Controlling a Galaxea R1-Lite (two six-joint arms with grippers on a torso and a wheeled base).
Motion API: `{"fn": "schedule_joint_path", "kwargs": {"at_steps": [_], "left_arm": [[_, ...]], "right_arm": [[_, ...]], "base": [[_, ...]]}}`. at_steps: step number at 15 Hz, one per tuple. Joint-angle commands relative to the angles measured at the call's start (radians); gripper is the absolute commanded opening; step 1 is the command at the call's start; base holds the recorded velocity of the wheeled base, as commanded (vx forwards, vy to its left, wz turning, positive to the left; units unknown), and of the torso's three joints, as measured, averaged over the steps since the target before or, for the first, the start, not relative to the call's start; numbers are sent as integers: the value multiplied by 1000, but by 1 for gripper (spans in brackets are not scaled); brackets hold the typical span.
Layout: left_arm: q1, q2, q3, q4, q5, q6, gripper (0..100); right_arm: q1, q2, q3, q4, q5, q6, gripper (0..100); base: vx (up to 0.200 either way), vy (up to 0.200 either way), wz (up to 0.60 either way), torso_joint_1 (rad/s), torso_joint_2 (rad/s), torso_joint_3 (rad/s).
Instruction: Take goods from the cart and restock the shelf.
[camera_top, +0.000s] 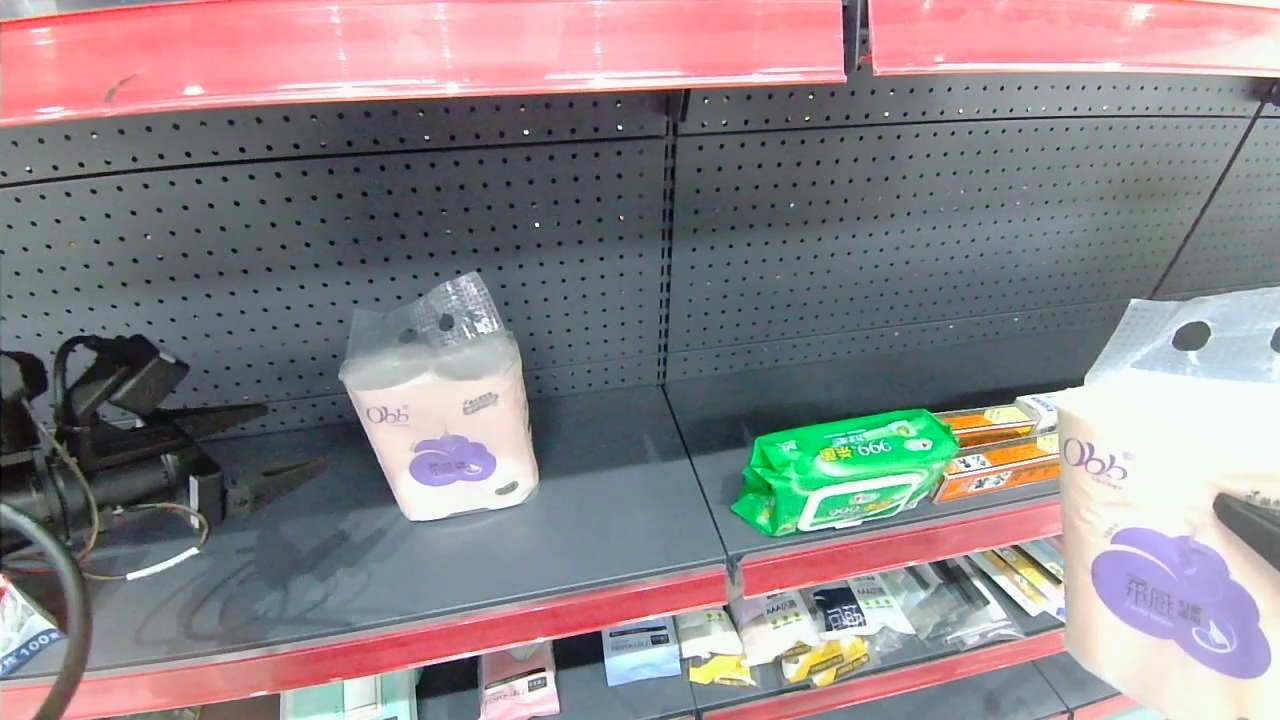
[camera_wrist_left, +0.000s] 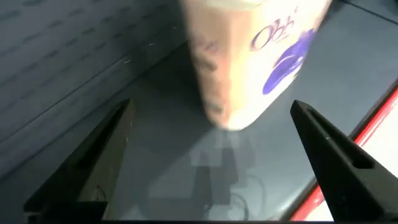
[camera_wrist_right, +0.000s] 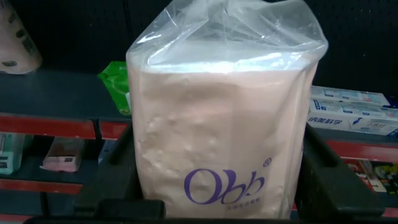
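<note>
A pink toilet paper pack (camera_top: 440, 430) with a purple logo stands upright on the grey shelf (camera_top: 600, 520), left of centre. My left gripper (camera_top: 280, 447) hovers open over the shelf just left of that pack, apart from it. In the left wrist view the same pack (camera_wrist_left: 255, 56) stands beyond the spread fingers (camera_wrist_left: 93, 162) of the left gripper (camera_wrist_left: 211, 109). My right gripper (camera_wrist_right: 224, 186) is shut on a second toilet paper pack (camera_wrist_right: 224, 124), held upright in front of the shelf's right end (camera_top: 1170, 540). One dark finger (camera_top: 1245, 525) presses on its front.
A green wet-wipes pack (camera_top: 850, 480) and orange boxes (camera_top: 1000, 450) lie on the shelf's right section. A red front lip (camera_top: 500, 625) edges the shelf, with a pegboard wall (camera_top: 800, 230) behind. Small goods (camera_top: 800, 630) fill the shelf below. Bare shelf lies between pack and wipes.
</note>
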Motion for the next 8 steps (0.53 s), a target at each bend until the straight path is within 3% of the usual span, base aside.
{"fn": "schedule_joint_path", "kwargs": {"at_steps": [1, 4, 8], "left_arm": [[-56, 103, -31, -10, -12, 1, 100], [-85, 178, -95, -20, -28, 7, 100], [-95, 283, -219, -92, -144, -7, 100]], "right_arm": [[1, 4, -7, 0, 1, 1, 0], [1, 2, -1, 0, 1, 1, 0], [0, 2, 3, 0, 1, 1, 0]], "base": [[0, 0, 0, 0, 0, 0], [0, 0, 0, 0, 0, 0], [0, 0, 0, 0, 0, 0]]}}
